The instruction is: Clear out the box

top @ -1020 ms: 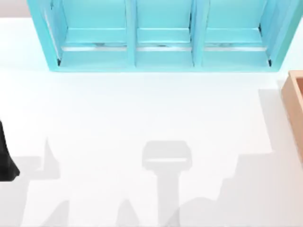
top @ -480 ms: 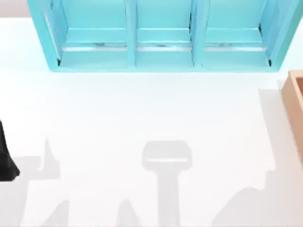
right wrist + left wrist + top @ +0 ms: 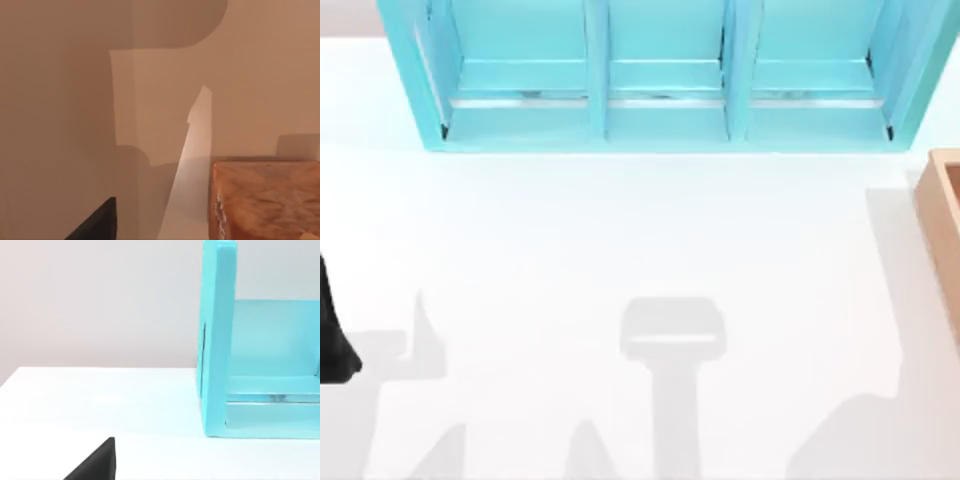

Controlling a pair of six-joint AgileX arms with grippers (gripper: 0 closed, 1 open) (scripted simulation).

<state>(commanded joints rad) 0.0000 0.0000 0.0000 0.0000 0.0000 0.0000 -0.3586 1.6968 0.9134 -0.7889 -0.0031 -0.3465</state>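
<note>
A black fingertip of the right gripper (image 3: 95, 222) is hovering near the light tan-orange wood-grained box (image 3: 265, 200); its spread cannot be told. The thick-walled box (image 3: 942, 225) is sitting at the white table's (image 3: 620, 240) right edge, below the glossy turquoise three-bay shelf unit (image 3: 665, 75). The left arm (image 3: 332, 330) is idling at the left edge.

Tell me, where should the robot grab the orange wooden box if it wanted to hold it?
Probably by a wall of the light tan-orange wooden box, coming from above. The walls look thick, flat and upright, so two fingers could pinch one across its top edge. It sits at the white table's right edge, nearest my right arm.
</note>
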